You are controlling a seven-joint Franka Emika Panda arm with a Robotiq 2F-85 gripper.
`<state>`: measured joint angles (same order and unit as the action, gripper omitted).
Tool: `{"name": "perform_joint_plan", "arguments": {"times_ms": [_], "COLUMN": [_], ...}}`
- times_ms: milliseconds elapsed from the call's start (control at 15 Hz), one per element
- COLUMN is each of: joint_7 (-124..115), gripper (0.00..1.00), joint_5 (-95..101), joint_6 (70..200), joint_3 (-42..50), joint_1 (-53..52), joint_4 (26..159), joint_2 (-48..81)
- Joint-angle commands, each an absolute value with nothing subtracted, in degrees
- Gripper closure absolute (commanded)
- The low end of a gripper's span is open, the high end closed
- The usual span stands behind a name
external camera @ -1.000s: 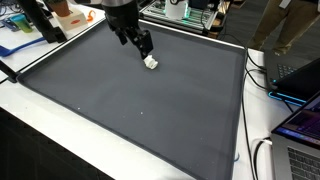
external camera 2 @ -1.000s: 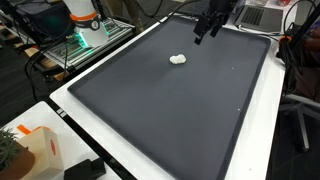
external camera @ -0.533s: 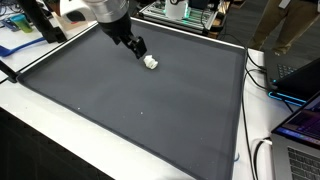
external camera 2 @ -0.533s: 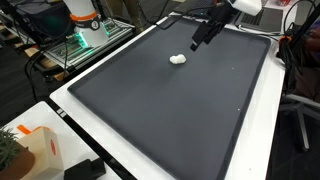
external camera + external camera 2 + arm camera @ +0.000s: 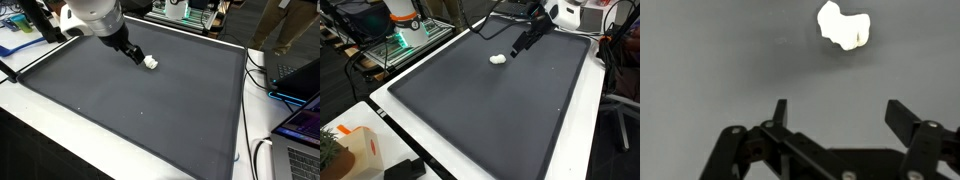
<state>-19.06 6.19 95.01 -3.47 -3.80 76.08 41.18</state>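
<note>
The white lump (image 5: pixel 151 62) lies where it lay, on the dark mat (image 5: pixel 150 110) near its far edge. The pincer (image 5: pixel 139 57) has tilted and come down a little, still well above the mat, within the last second, its jaws spread wide and empty.

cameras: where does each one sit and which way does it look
Exterior view: raised off one side of the table, looking down across the dark mat; shows the arm's white wrist and the gripper beside the white lump.
Exterior view: raised off another side, looking along the mat; the gripper shows near the far edge.
Wrist view: on the wrist, looking at the mat past the open fingers, the lump ahead.
Shared: all three show lump, gripper and mat.
</note>
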Motion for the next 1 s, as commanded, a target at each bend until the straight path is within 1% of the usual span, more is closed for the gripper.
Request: {"name": "perform_joint_plan", "arguments": {"times_ms": [0,200,467,667,933], "joint_7": [-18.5,-18.6,-14.4,-18.9,-27.2], "gripper": [0.0,0.0,0.0,0.0,0.0], "joint_5": [5.0,4.8,-1.0,-6.1,-8.7], "joint_6": [94.3,93.4,90.1,86.4,92.0], "joint_3": [-1.2,-0.7,-1.4,0.2,3.8], "joint_1": [-5.2,-5.2,-1.4,0.7,1.5], "joint_4": [75.4,73.8,69.6,67.9,73.4], "joint_2": [41.7,43.1,46.5,48.7,45.3]}}
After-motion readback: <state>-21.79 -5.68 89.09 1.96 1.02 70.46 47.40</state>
